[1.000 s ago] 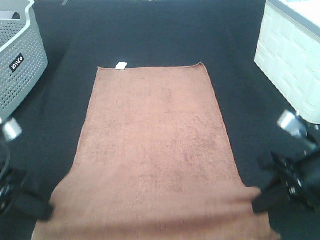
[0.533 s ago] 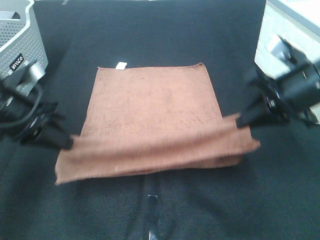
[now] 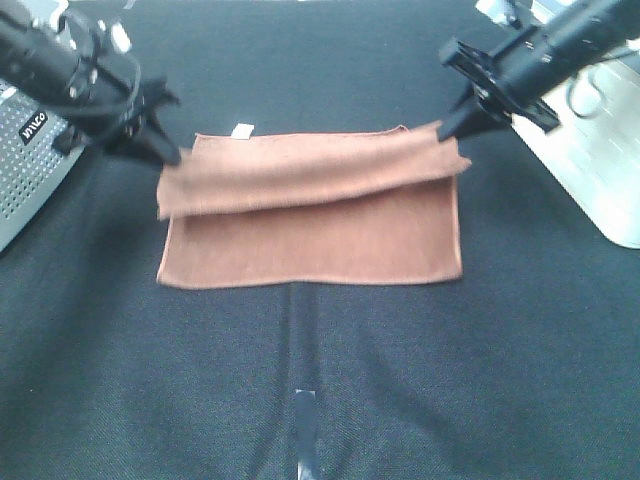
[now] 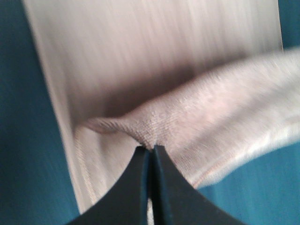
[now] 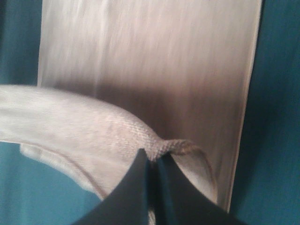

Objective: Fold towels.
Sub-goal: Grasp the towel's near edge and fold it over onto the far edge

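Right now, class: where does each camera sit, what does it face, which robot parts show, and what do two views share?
Exterior high: overhead, looking down on the towel; left gripper and right gripper show.
Left wrist: on the left arm, facing its shut tips pinching a towel corner.
Right wrist: same, on the right arm.
Shared: both wrist views show the lifted edge over the flat layer.

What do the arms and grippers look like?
The left arm and right arm are black and tubular; the left gripper and right gripper have smooth black fingers tapering to narrow tips. A thin dark cable loops beside the right arm.
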You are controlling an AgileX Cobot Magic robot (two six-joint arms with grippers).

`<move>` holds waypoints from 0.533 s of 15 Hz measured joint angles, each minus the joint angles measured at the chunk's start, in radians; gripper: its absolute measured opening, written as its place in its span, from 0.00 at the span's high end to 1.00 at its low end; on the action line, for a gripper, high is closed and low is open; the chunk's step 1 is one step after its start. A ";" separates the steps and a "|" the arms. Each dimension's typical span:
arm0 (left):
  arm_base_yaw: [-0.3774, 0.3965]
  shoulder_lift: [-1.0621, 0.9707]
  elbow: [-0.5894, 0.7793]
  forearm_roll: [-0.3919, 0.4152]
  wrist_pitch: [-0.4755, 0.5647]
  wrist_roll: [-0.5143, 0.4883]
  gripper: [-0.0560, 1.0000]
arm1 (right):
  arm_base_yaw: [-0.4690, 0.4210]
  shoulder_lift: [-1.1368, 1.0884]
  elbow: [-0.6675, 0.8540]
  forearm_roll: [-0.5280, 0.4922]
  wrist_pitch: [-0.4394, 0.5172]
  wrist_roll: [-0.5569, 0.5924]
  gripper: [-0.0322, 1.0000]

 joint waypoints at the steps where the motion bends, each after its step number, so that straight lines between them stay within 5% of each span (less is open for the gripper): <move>1: 0.009 0.052 -0.076 0.000 0.000 -0.006 0.95 | 0.000 0.055 -0.092 -0.009 0.004 0.007 0.97; 8: 0.003 0.416 -0.569 -0.002 -0.092 -0.007 0.95 | 0.000 0.409 -0.561 -0.052 -0.058 0.024 0.97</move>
